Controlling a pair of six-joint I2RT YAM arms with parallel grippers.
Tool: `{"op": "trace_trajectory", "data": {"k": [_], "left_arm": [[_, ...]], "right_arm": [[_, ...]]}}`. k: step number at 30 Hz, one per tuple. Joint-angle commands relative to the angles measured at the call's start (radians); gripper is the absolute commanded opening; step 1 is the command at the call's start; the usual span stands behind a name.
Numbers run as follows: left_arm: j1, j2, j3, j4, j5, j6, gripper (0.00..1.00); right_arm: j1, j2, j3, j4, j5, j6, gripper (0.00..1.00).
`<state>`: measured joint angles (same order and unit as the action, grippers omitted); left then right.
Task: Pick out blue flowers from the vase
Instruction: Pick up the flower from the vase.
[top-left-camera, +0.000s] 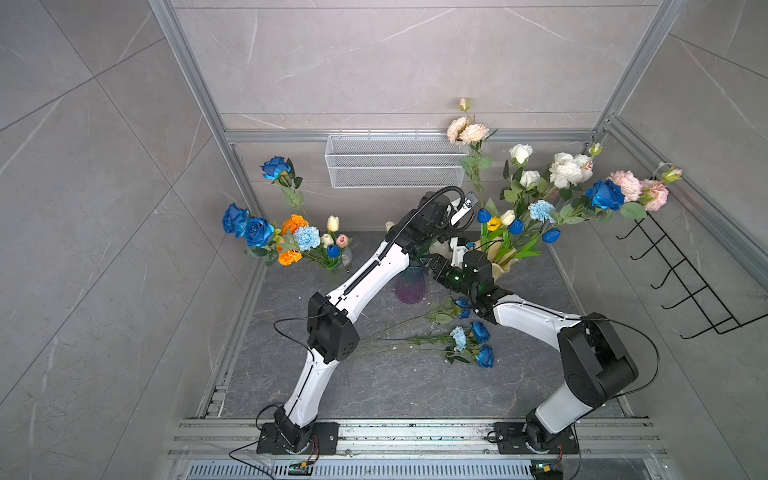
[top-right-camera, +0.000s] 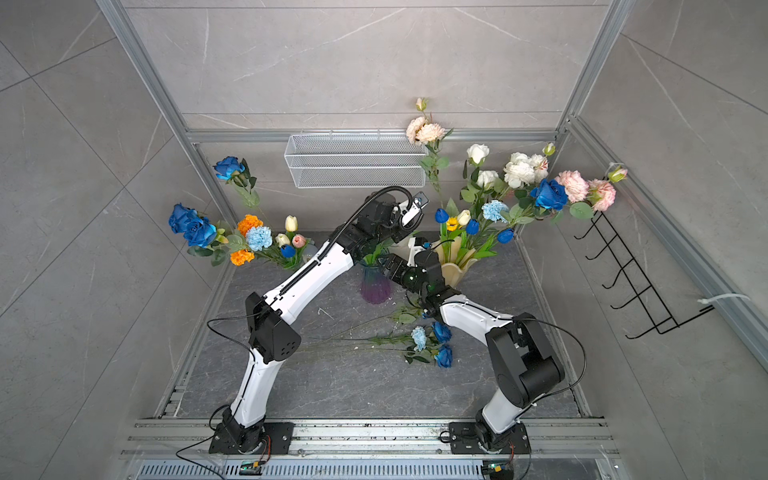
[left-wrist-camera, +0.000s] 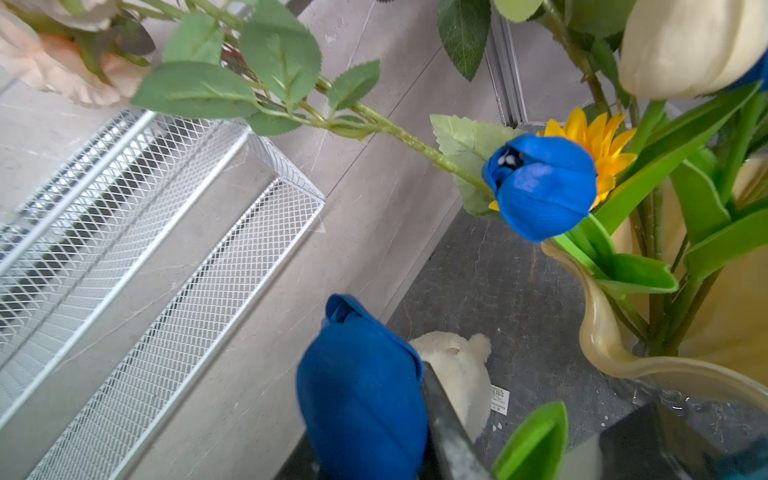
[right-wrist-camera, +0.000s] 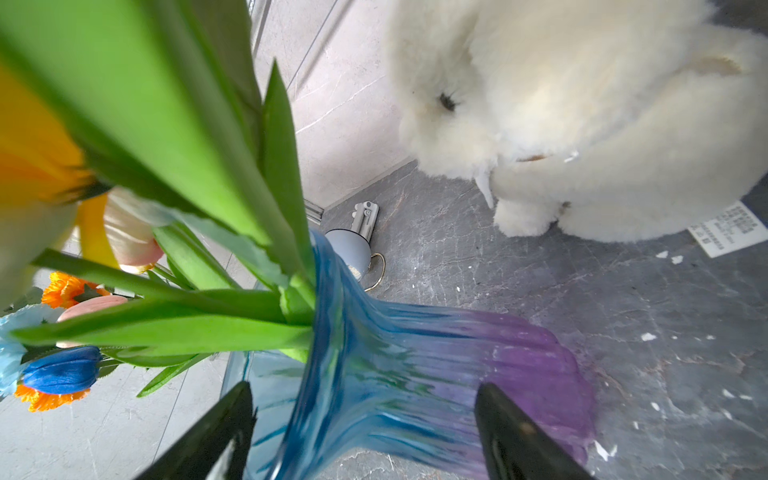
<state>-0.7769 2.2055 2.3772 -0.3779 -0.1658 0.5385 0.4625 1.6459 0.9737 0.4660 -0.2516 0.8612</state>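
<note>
- Found the left gripper (left-wrist-camera: 540, 390) with jaws narrowed about a blue tulip bud (left-wrist-camera: 361, 395) at lower centre, green leaf just beside one jaw; could not tell whether gripped.
- Found the right gripper (right-wrist-camera: 365, 419) with jaws wide on either side of the blue-purple vase (right-wrist-camera: 395, 365); could not tell contact.
- Noted more blue flowers (top-left-camera: 478, 343) lying on the tabletop (top-left-camera: 374, 382), lower centre-right.

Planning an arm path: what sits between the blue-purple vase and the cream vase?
The right arm's black wrist fills that gap, in both top views; a white plush toy sits just behind.
</note>
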Motion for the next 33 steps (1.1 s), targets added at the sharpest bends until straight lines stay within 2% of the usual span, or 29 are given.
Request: {"op": "trace_trajectory", "data": {"k": [1, 10, 19, 23, 26, 30, 33], "left_arm": [[-0.008, -0.122, 0.022, 0.096, -0.007, 0.024, 0.29], [-0.018, -0.233, 0.048, 0.116, 0.014, 0.034, 0.3], [-0.028, -0.451, -0.072, 0.204, 0.057, 0.044, 0.3], [-0.028, -0.582, -0.167, 0.239, 0.092, 0.047, 0.31], [-0.028, -0.682, -0.204, 0.196, 0.118, 0.048, 0.31], [-0.028, -0.804, -0.225, 0.046, 0.154, 0.039, 0.32], [-0.028, -0.909, -0.322, -0.031, 0.133, 0.033, 0.31]], "right_arm": [[0.004, 0.018, 0.016, -0.066, 0.009, -0.014, 0.84], [0.004, 0.009, 0.017, -0.078, 0.011, -0.021, 0.84], [0.004, 0.009, 0.031, -0.092, 0.012, -0.026, 0.84], [0.005, 0.002, 0.036, -0.099, 0.012, -0.029, 0.84], [0.006, -0.014, 0.046, -0.109, 0.01, -0.033, 0.84], [0.008, -0.081, 0.071, -0.143, 0.011, -0.053, 0.84], [0.011, -0.146, 0.112, -0.204, 0.018, -0.08, 0.84]]}}
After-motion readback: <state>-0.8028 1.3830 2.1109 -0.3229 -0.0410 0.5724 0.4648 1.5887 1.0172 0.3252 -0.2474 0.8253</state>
